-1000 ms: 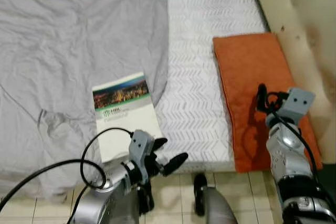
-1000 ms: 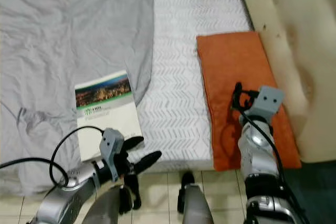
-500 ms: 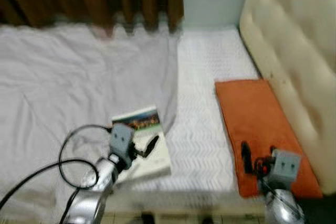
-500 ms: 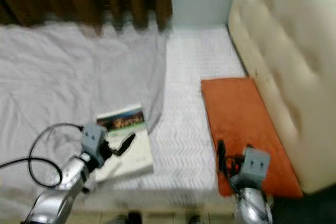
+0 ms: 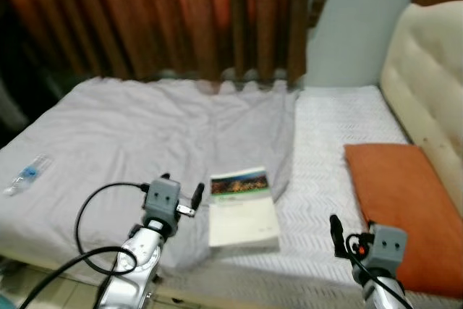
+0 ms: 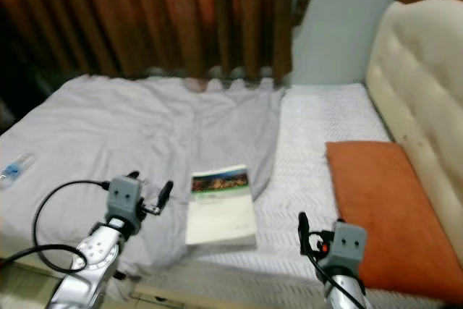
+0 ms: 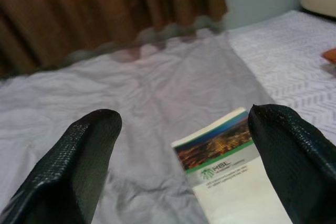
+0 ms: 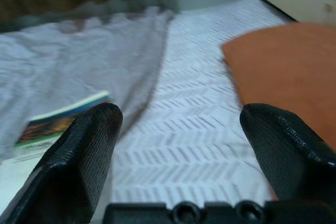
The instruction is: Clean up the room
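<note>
A white booklet [image 5: 242, 208] with a city photo on its cover lies flat near the bed's front edge, partly on the grey sheet [image 5: 137, 135]; it appears too in the left wrist view [image 7: 231, 182]. An orange pillow [image 5: 401, 215] rests on the white mattress by the headboard. A small plastic bottle [image 5: 25, 175] with a blue cap lies on the sheet at far left. My left gripper [image 5: 181, 197] hovers open just left of the booklet. My right gripper [image 5: 335, 231] is low at the front, left of the pillow, open with nothing between its fingers.
A cream padded headboard [image 5: 427, 92] bounds the bed on the right. Brown curtains [image 5: 166, 12] hang behind the bed, beside a pale blue wall [image 5: 354, 27]. A black cable [image 5: 94, 215] loops from my left arm. Tiled floor [image 5: 29, 287] shows at lower left.
The camera has tilted up and back, bringing the curtains, wall and far side of the bed into view. My right gripper now sits lower in the picture; the booklet and pillow lie as before.
</note>
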You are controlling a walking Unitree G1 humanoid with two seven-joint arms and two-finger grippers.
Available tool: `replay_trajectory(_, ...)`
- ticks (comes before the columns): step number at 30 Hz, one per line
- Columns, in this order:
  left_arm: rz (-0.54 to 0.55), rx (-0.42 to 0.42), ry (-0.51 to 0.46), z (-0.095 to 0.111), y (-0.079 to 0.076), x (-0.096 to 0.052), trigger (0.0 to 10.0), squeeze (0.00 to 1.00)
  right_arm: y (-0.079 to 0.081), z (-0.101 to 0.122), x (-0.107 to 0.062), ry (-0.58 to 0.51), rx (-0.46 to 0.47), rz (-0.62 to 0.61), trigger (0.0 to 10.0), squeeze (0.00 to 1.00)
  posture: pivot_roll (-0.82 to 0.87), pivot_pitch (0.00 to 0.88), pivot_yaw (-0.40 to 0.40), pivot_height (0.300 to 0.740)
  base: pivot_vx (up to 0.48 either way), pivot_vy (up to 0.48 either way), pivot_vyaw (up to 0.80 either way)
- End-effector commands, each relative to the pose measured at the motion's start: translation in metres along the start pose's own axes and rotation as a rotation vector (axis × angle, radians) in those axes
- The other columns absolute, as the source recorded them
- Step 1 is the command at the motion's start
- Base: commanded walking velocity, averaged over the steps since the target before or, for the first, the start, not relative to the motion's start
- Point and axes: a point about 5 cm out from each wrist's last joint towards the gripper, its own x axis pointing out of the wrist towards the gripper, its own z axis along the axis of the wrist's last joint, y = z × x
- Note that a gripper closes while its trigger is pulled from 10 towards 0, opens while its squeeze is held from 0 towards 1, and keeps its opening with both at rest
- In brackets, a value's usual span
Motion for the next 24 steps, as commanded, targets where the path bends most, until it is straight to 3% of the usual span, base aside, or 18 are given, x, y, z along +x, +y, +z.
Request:
replay_trajectory(1,0.023,0.008,0.029,-0.005,0.004,0.002,10.0,0.00,0.010,0.005,0.007,-0.028,-0.018,0.043,10.0,0.00,-0.10,0.000,0.092,0.740,0.000,0.000,0.46)
replay_trajectory(5,-0.005,0.009,0.021,-0.004,0.004,0.004,10.0,0.00,0.013,0.008,0.009,-0.036,-0.048,0.054,10.0,0.00,-0.10,0.000,0.091,0.740,0.000,0.000,0.00)
replay_trajectory(10,-0.043,-0.057,0.031,-0.010,0.000,0.003,10.0,0.00,0.017,0.008,0.009,-0.046,-0.059,0.082,10.0,0.00,-0.11,0.000,0.080,0.740,0.000,0.123,0.00)
replay_trajectory(13,-0.045,-0.069,0.047,-0.014,-0.002,0.002,10.0,0.00,0.018,0.009,0.009,-0.046,-0.069,0.091,10.0,0.00,-0.11,0.000,0.080,0.740,0.000,0.472,0.00)
replay_trajectory(17,-0.056,-0.092,0.087,-0.026,-0.009,-0.004,10.0,0.00,0.017,0.007,0.006,-0.030,-0.089,0.103,10.0,0.00,-0.11,0.000,0.062,0.740,0.000,0.476,-0.80)
replay_trajectory(24,-0.089,-0.110,0.094,-0.025,-0.012,-0.001,10.0,0.00,0.019,0.008,0.008,-0.029,-0.117,0.113,10.0,0.00,-0.11,0.000,0.057,0.740,0.079,0.453,0.00)
